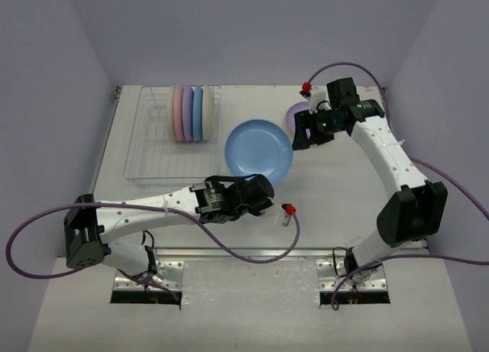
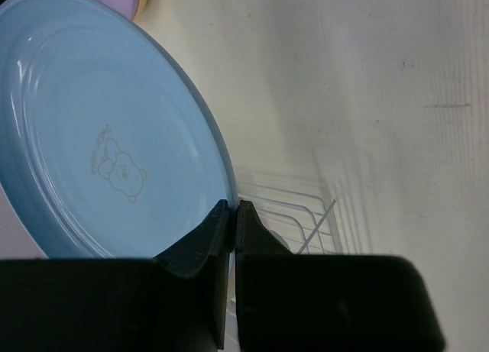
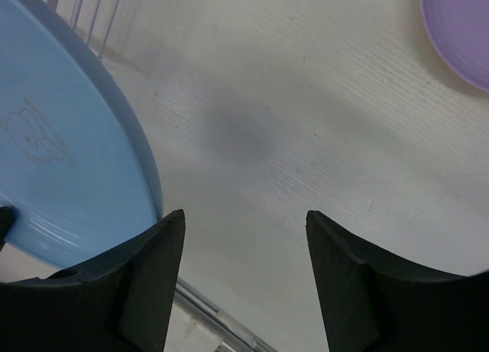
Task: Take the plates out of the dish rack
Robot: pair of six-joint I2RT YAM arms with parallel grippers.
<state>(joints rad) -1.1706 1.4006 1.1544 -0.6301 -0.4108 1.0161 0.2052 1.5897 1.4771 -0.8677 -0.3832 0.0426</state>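
Observation:
A blue plate (image 1: 258, 148) hangs tilted over the table, just right of the dish rack (image 1: 153, 150). My left gripper (image 1: 267, 182) is shut on its near rim. In the left wrist view the two fingers pinch the blue plate's (image 2: 99, 138) edge at the left gripper (image 2: 234, 207). Several pastel plates (image 1: 191, 113) stand upright in the rack's far end. My right gripper (image 1: 299, 138) stands open by the blue plate's right edge. The right wrist view shows the right gripper (image 3: 244, 218) with only bare table between its fingers and the blue plate (image 3: 61, 161) to its left.
A lavender plate (image 1: 293, 115) lies flat on the table at the back right, under the right wrist; the lavender plate (image 3: 458, 31) also shows top right in the right wrist view. Rack wires (image 2: 290, 207) lie behind the left fingers. A metal rail runs along the table's near edge.

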